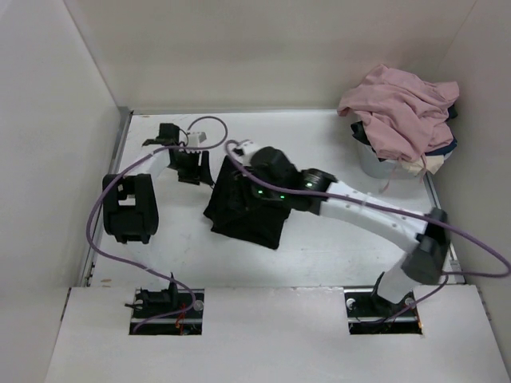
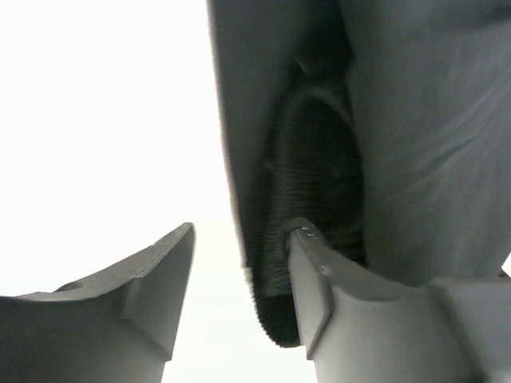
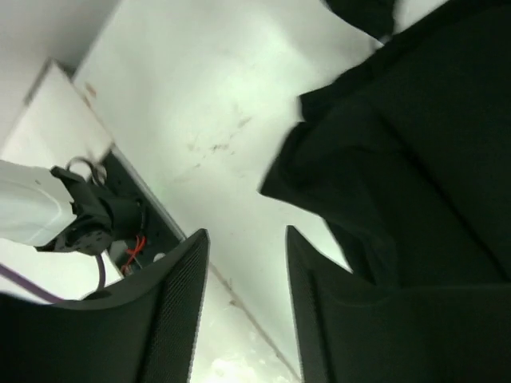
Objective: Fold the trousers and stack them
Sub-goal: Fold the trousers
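The black trousers (image 1: 243, 211) lie in a bunched, partly folded heap at the middle of the table. My left gripper (image 1: 192, 167) is at their left edge, low by the table. In the left wrist view it is open (image 2: 239, 247), and its right finger (image 2: 315, 287) rests against the ribbed waistband (image 2: 311, 167). My right gripper (image 1: 249, 191) hangs over the heap, dark against the cloth. In the right wrist view it is open and empty (image 3: 247, 239), with the trousers (image 3: 415, 159) beside and behind its right finger.
A grey basket (image 1: 375, 163) stands at the back right, heaped with a dusty-pink garment (image 1: 399, 108) over navy and cream cloth. White walls close in the table on three sides. The left arm's purple cable (image 1: 104, 207) loops over the table's left side.
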Robot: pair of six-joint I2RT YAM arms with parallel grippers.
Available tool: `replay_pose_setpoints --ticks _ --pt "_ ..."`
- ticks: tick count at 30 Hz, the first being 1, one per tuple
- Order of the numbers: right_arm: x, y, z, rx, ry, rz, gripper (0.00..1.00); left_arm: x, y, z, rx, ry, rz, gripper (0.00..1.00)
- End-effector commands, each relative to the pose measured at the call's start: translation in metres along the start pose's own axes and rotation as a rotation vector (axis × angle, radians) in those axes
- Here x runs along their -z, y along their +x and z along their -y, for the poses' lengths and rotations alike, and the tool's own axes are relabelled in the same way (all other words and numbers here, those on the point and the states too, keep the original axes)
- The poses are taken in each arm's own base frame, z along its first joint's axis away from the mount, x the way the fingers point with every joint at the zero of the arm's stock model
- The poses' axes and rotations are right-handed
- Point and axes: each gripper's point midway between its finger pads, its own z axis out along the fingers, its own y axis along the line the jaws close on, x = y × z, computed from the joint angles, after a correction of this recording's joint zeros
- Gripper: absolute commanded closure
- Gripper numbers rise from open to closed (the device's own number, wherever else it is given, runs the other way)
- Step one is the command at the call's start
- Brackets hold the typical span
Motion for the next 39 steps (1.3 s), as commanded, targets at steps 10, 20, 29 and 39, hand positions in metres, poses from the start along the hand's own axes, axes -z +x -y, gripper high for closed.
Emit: replay_pose_setpoints --ticks 10,20,29,39 --pt "0.003 0.067 0.116 -0.369 0.219 0.098 0.90 0.088 0.019 0.100 -0.338 0.119 -0.077 0.35" --pt "-0.007 0.081 0.179 -0.663 0.309 0.178 0.55 0.086 0.069 0.048 -0.408 -0.220 -0.193 0.26" --pt "-0.027 0.094 0.252 -0.834 0.506 0.109 0.44 0.036 0.077 0.020 -0.419 -0.238 -0.196 0.55" --pt "-0.060 0.082 0.266 -0.884 0.446 0.137 0.58 0.014 0.075 -0.004 -0.529 -0.338 -0.132 0.57"
